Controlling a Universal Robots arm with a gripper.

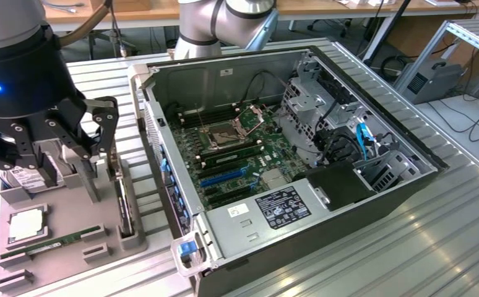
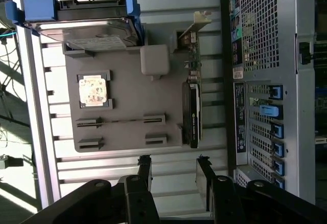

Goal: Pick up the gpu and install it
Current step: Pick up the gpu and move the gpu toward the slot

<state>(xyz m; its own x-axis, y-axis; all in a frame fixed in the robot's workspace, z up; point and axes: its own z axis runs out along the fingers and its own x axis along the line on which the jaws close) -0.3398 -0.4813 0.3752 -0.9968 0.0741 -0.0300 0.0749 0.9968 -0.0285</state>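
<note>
Gripper hangs over the grey tray, jaws part open, nothing held. The gpu stands on edge in the tray's slot, on the side by the computer case (silver end toward the hard drive). For a clean pick I'd square up across its thin faces, mid-body, and come straight down. Ribbed metal table; workshop desks and cables behind.

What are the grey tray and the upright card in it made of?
The grey tray looks like matte plastic: dull, even grey, moulded slots. The gpu seems a green circuit board with a black, slightly glossy cover and a pale bracket at one end, probably metal.
</note>
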